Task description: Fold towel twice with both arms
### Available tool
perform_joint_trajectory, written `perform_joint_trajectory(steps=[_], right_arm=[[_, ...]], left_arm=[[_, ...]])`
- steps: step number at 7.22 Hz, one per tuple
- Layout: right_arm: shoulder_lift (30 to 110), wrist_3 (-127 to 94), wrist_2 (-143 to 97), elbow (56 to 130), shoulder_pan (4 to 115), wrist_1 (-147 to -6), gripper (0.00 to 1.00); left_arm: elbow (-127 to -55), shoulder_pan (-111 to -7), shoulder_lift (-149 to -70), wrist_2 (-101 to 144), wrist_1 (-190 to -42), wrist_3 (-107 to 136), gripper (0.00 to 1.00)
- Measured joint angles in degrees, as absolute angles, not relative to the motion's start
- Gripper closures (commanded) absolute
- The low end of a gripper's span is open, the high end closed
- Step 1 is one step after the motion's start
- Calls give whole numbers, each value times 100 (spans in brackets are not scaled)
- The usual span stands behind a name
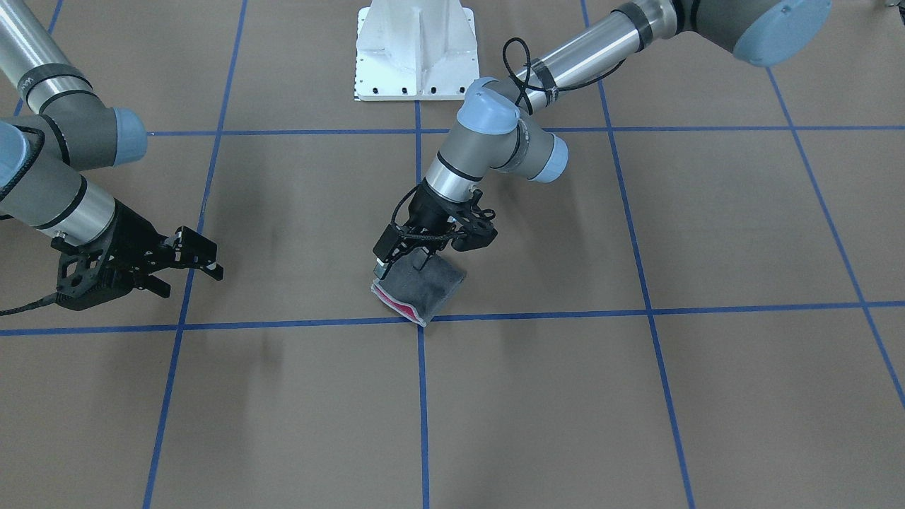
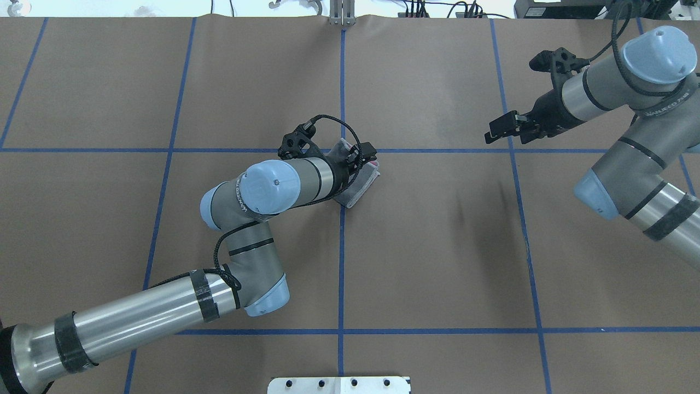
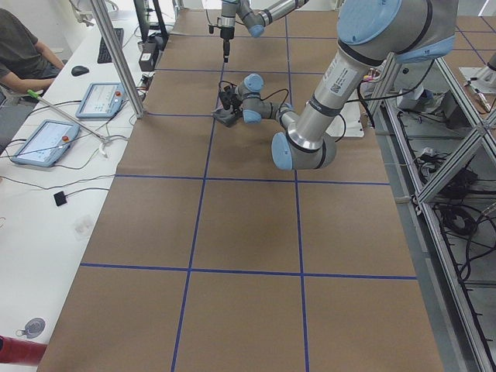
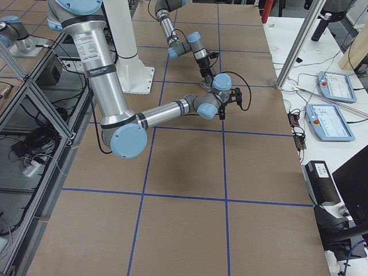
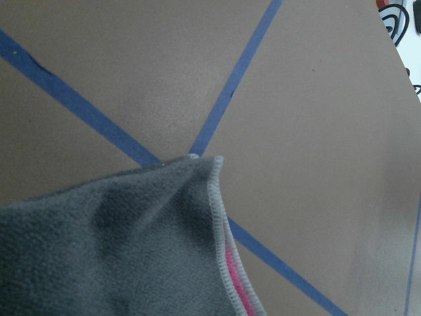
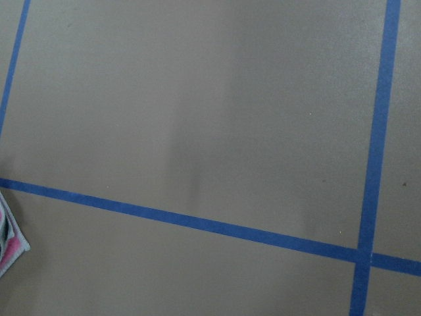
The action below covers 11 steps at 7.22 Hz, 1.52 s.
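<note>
The towel (image 1: 431,290) lies folded small on the brown table, dark grey face out, with a pink strip showing along its edge at the crossing of two blue tape lines. It also shows in the overhead view (image 2: 362,185), the left wrist view (image 5: 118,243) and as a corner in the right wrist view (image 6: 8,245). My left gripper (image 1: 403,263) stands on the towel's far edge with its fingers apart; it also shows in the overhead view (image 2: 365,156). My right gripper (image 1: 192,281) is open and empty, well off to the side above bare table, as the overhead view (image 2: 496,130) also shows.
The white bolted pedestal (image 1: 416,49) stands at the table's robot side. Blue tape lines (image 1: 636,311) mark a grid on the brown table. A side bench holds tablets (image 3: 99,99), and an operator (image 3: 23,54) sits there.
</note>
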<state>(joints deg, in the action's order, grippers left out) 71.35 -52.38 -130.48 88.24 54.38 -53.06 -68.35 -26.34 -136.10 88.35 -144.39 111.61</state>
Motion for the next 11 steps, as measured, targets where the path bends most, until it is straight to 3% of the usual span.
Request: perform_joint_trajectory(steps=[5,8,11], right_arm=[[7141,-5238,-13208,8844,5563,-5324,0],[7440,-5242,-13429,8907,5988,-5345,0],[8104,-4524,-13391,8929,6703,-5363,0]], left_arm=[[-7292,-2642,-13487,8906,-14339,11162,0],[-8826,-3011,-12854,9621,-13037,11037,0],[-10799,-3859,-11794,10450,-10509,8871,0]])
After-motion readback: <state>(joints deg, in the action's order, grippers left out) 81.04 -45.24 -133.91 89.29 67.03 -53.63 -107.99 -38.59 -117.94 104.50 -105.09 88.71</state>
